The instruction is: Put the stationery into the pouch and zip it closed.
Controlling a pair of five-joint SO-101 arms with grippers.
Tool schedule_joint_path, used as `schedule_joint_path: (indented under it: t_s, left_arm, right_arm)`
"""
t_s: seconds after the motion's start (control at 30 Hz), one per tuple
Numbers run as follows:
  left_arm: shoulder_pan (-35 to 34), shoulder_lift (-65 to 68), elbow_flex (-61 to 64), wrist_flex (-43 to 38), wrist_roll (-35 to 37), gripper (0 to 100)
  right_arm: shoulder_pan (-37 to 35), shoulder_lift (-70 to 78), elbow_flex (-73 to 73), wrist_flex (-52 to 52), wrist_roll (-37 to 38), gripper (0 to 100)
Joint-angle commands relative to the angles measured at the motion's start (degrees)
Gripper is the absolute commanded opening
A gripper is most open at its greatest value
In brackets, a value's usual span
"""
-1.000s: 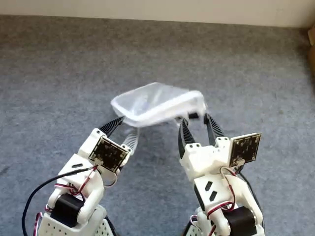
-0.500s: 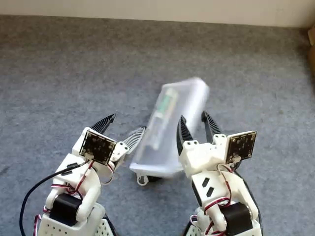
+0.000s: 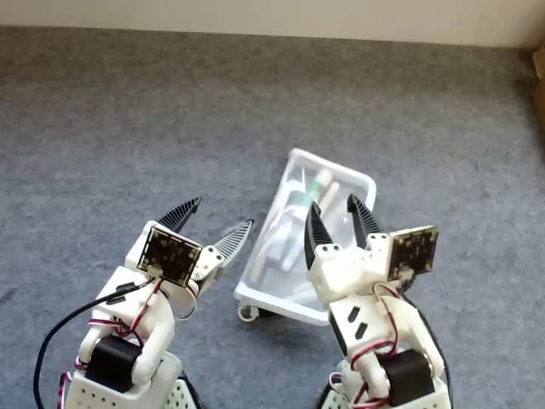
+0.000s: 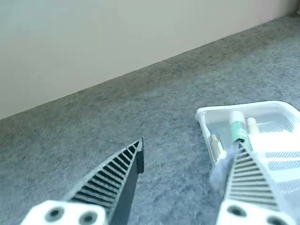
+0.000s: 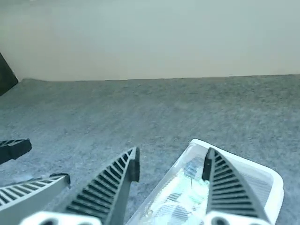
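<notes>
The pouch [image 3: 277, 247] is clear mesh with white edging and lies flat on the grey carpet, its long side running away from the arms. Pens and other stationery [image 3: 319, 183] show through it, among them a green-banded pen [image 4: 239, 129]. A small zipper pull [image 3: 247, 313] sticks out at its near corner. My right gripper [image 3: 332, 202] is open and hangs over the pouch's near half, holding nothing. My left gripper [image 3: 224, 212] is open too, just left of the pouch [image 4: 269, 110] and apart from it. In the right wrist view, one finger overlaps the pouch [image 5: 265, 180].
Grey carpet [image 3: 128, 128] stretches all around, with a pale wall [image 3: 255, 13] along the far edge. The left arm's fingers [image 5: 18, 147] show at the side of the right wrist view. A brown object [image 3: 540, 77] sits at the far right edge.
The pouch was up between both grippers a second ago; it swung round, dropped and now lies on the carpet. Both arms barely moved.
</notes>
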Motion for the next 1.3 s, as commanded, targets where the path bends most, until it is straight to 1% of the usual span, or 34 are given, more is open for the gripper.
schedule_joint_path:
  t_s: [0.0,0.1,0.17,0.27,0.37,0.43,0.5,0.77,0.9,1.07,1.17,1.27]
  left_arm:
    - [-0.92,-0.92,-1.63,-0.26,0.53,28]
    - [-0.92,-0.92,-1.63,-0.35,0.53,27]
    - [-0.92,-0.92,-1.54,-0.88,0.44,23]
    - [-0.92,-0.92,-1.19,-2.90,0.35,13]
    - [-0.75,-0.92,0.22,-4.66,0.35,1]
    - [-0.84,-0.92,1.54,-6.77,0.35,2]
    - [-0.84,-0.92,3.03,-8.88,0.35,1]
    - [-0.84,-0.92,7.87,-19.16,0.35,1]
    - [-0.92,-0.92,9.63,-19.69,0.35,1]
    - [-1.10,-0.92,15.96,-19.87,0.44,1]
    - [-4.79,-0.92,16.31,-19.60,0.53,1]
    - [-9.63,-0.92,16.31,-19.60,0.53,1]
  right_arm:
    - [-0.31,0.66,1.45,-5.14,0.79,20.9]
    - [-0.31,0.66,2.68,-6.20,0.79,20.9]
    - [-0.31,0.66,2.68,-6.20,0.62,20.9]
    - [-0.31,0.66,2.86,-6.20,0.44,19.7]
    - [-0.31,0.66,2.77,-6.37,0.79,12.2]
    - [-0.31,0.66,2.59,-6.37,0.79,8.0]
    - [-0.31,0.66,2.59,-6.37,0.79,5.9]
    - [-0.31,-1.80,2.59,-6.29,0.70,5.5]
    - [-0.31,-1.71,2.51,-6.29,0.70,5.5]
    - [-0.22,-1.80,3.03,-6.02,0.70,5.5]
    - [1.80,-1.80,3.30,-6.02,0.44,5.5]
    - [6.99,-1.80,5.14,-5.93,0.44,5.5]
